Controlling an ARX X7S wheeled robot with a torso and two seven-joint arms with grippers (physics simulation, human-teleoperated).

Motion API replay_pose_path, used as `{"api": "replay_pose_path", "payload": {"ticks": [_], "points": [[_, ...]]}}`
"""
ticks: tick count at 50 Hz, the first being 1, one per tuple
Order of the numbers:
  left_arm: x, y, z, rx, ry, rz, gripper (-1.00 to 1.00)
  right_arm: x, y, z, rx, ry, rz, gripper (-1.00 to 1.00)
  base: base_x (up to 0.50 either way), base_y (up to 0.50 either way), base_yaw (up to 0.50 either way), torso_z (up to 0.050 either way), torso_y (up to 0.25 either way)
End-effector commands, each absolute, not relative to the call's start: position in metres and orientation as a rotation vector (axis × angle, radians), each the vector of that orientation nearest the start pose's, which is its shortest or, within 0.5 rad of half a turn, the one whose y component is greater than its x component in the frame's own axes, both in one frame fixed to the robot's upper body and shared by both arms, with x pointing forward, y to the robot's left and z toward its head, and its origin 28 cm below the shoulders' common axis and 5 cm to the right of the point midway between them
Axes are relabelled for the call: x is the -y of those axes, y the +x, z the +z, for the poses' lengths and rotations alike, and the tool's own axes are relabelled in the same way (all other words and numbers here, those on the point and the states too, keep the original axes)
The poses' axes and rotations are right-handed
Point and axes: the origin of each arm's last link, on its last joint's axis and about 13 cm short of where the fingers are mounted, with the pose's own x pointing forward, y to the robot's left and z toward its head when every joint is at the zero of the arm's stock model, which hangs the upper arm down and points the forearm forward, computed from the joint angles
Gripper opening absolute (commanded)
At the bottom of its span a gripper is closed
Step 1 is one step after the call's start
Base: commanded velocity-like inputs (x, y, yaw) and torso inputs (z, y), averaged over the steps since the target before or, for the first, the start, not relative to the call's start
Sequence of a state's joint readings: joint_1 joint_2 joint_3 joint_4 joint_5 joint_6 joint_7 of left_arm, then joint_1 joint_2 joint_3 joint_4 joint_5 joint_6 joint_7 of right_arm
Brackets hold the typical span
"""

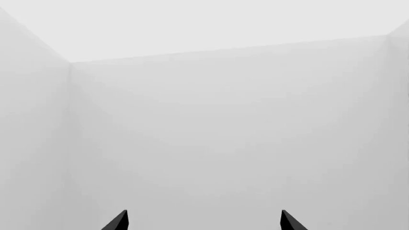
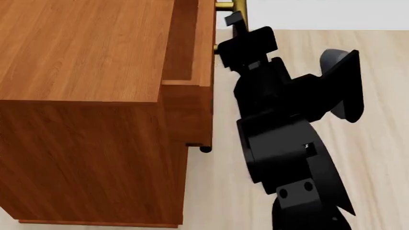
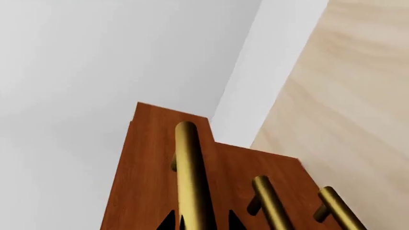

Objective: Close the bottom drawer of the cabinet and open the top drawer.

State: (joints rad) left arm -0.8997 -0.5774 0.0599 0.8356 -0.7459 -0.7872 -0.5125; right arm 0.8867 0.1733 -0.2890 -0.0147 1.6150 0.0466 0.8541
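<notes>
The reddish-brown cabinet (image 2: 83, 48) fills the left of the head view, seen from above. The top drawer (image 2: 203, 43) stands pulled out a little from it, with a gap showing behind its front. My right gripper (image 2: 231, 19) reaches to that drawer's brass handle (image 3: 191, 177); in the right wrist view its fingertips (image 3: 167, 221) sit close on both sides of the bar. The bottom drawer's handle (image 3: 338, 208) shows furthest from the gripper, and its front looks level with the middle drawer's. My left gripper (image 1: 204, 220) is open and empty, facing white walls.
The middle drawer's brass handle (image 3: 271, 201) lies between the other two. Pale wood floor (image 2: 377, 158) stretches to the right of the cabinet. A white wall (image 3: 96, 57) stands behind the cabinet. My right arm (image 2: 288, 143) crosses the floor beside the cabinet front.
</notes>
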Motion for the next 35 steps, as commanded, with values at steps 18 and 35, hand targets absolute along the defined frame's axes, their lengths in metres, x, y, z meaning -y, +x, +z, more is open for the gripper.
{"api": "replay_pose_path", "payload": {"ticks": [18, 35], "points": [[-0.236, 0.214, 0.316, 0.779, 0.102, -0.034, 1.00, 0.069, 0.295, 0.297, 0.079, 1.257, 0.190, -1.00, 0.00, 0.00, 0.00, 0.002, 0.005], [-0.236, 0.213, 0.317, 0.782, 0.103, -0.033, 1.00, 0.078, 0.293, 0.299, 0.125, 1.294, 0.145, -1.00, 0.00, 0.00, 0.00, 0.001, 0.005]]}}
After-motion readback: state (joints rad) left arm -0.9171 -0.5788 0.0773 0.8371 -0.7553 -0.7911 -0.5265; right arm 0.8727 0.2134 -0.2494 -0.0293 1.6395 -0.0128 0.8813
